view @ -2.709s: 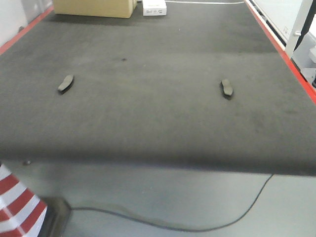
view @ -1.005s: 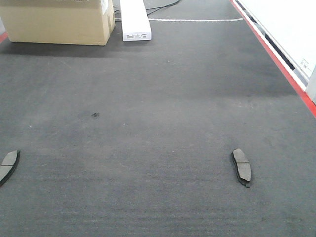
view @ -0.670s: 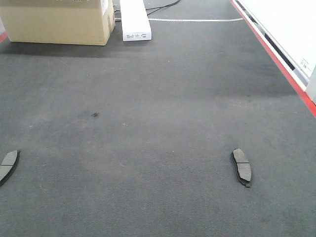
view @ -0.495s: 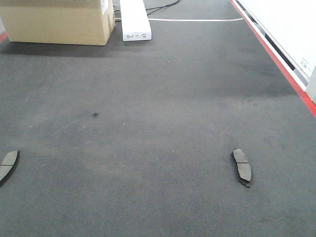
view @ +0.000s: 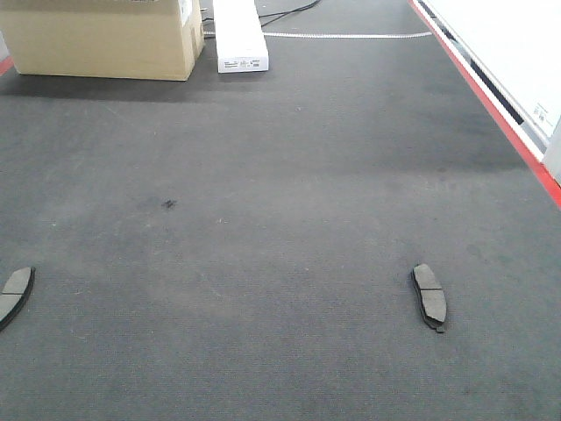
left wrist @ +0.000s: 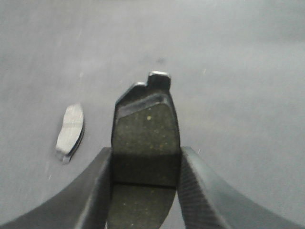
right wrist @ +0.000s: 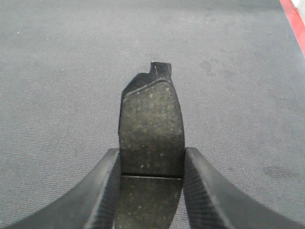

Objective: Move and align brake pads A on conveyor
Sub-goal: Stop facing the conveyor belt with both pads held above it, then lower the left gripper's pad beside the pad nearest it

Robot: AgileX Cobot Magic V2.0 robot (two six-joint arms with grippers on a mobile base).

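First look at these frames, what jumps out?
Each gripper is shut on a brake pad: left gripper on the left-held pad, right gripper on the right-held pad. On the conveyor, one pad lies right, another at the left edge.

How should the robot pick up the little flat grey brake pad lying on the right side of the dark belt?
Best guess: come straight down from above and pinch the flat grey brake pad across its narrow width, near the central groove. It lies flat, friction face up, on the charcoal-grey belt, long axis pointing roughly away from the camera, so its long side edges are the only faces to squeeze. Both grippers already hold pads.
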